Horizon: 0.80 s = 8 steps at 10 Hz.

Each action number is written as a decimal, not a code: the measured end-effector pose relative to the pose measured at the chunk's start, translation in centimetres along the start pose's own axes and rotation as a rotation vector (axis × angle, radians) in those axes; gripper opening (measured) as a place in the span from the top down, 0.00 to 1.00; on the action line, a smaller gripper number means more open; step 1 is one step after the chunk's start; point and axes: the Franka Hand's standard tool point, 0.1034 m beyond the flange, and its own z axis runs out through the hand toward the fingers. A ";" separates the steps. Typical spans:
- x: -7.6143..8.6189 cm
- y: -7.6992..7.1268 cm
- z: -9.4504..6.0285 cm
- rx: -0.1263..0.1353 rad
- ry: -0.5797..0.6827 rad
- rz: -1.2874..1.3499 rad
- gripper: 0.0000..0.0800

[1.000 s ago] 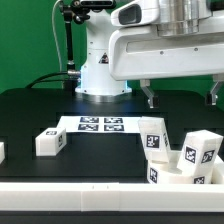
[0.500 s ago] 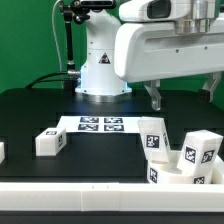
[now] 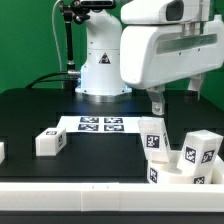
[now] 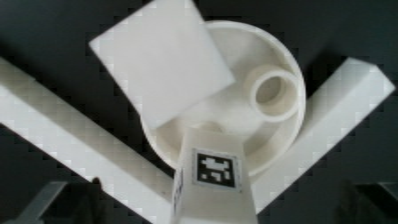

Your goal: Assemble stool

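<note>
We see the gripper (image 3: 188, 100) in the upper right of the exterior view. Its jaws are spread wide and hold nothing. Both fingers show.

The stool parts sit right under it, bunched in the lower right corner of that view. The round seat (image 3: 186, 178) lies low at the front. An upright leg (image 3: 152, 134) stands on the cluster's left side and a tilted leg (image 3: 200, 152) leans beside it on the right. One finger hangs just above the upright leg, apart from it.

In the wrist view we look down on the seat (image 4: 222, 105) and its round hole. A plain white block (image 4: 164, 50) overlaps the seat's rim, and a tagged leg (image 4: 214, 180) rises toward the camera. Two white bars flank the seat; we cannot tell whether they are legs or rails.

The white border rail (image 3: 80, 196) runs along the bottom of the exterior view, just beside the seat, closing that side. Left of the cluster the black table (image 3: 30, 112) offers open room. The marker board (image 3: 100, 124) lies at the centre, near the upright leg. A loose leg (image 3: 50, 141) lies flat at the left, well apart from the gripper. The robot base (image 3: 100, 75) stands behind the marker board.
</note>
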 end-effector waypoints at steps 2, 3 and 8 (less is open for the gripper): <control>-0.3 0.3 0.1 -0.002 -0.006 -0.106 0.19; -0.4 0.3 0.1 -0.003 -0.007 -0.155 0.19; -1.2 1.0 1.8 -0.023 0.001 -0.224 0.19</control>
